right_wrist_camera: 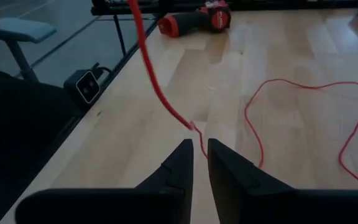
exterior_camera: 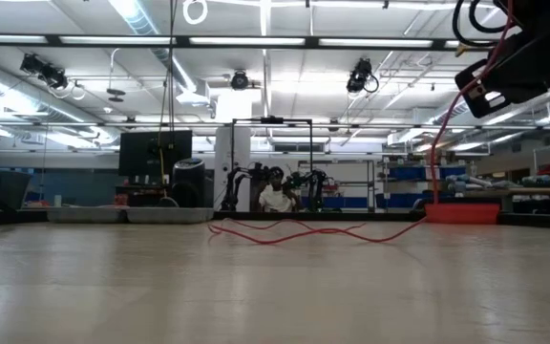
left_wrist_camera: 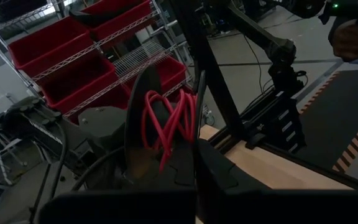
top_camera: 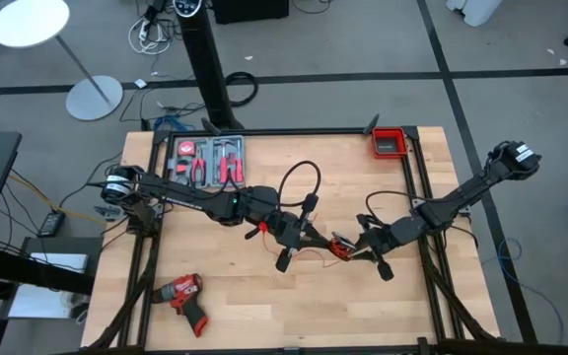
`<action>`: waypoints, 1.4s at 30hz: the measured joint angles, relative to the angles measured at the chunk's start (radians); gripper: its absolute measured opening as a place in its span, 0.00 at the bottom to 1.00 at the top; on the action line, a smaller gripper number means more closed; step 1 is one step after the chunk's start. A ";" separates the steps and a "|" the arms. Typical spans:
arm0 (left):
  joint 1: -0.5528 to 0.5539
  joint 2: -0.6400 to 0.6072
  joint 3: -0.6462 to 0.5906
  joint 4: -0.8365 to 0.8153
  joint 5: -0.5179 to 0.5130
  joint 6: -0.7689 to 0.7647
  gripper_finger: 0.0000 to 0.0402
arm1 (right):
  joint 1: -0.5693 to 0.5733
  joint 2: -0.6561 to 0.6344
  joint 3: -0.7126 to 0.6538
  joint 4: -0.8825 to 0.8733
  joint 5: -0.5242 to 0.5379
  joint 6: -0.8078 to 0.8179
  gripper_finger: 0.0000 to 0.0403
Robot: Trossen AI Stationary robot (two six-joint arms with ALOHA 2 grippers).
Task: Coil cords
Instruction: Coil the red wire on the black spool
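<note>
Wooden table boards are filling the high view, where we are seeing both arms meeting near the middle: the left gripper is sitting just beside the right gripper, with the red wire bunched between them and the black cable arching up behind the left arm. A drill is lying near the front left corner, a tool tray and a red bin are resting along the far edge. In the low view we are seeing the red wire trailing across the tabletop and rising toward the upper right. In the left wrist view we are watching the left jaws clamping several loops of red wire. In the right wrist view the right gripper is showing a narrow gap between its fingers, gripping nothing; red wire is hanging slack just ahead, the rest lying loose on the wood.
</note>
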 joint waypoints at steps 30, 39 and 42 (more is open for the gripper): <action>0.007 0.000 0.000 0.000 0.000 -0.013 0.00 | 0.033 0.001 0.000 0.056 0.061 -0.061 0.01; 0.007 0.000 0.000 0.032 0.058 -0.008 0.00 | -0.036 0.002 0.000 0.034 0.051 -0.065 0.00; 0.007 0.008 0.000 0.046 0.065 0.003 0.00 | -0.099 0.002 0.001 0.037 0.043 -0.081 0.00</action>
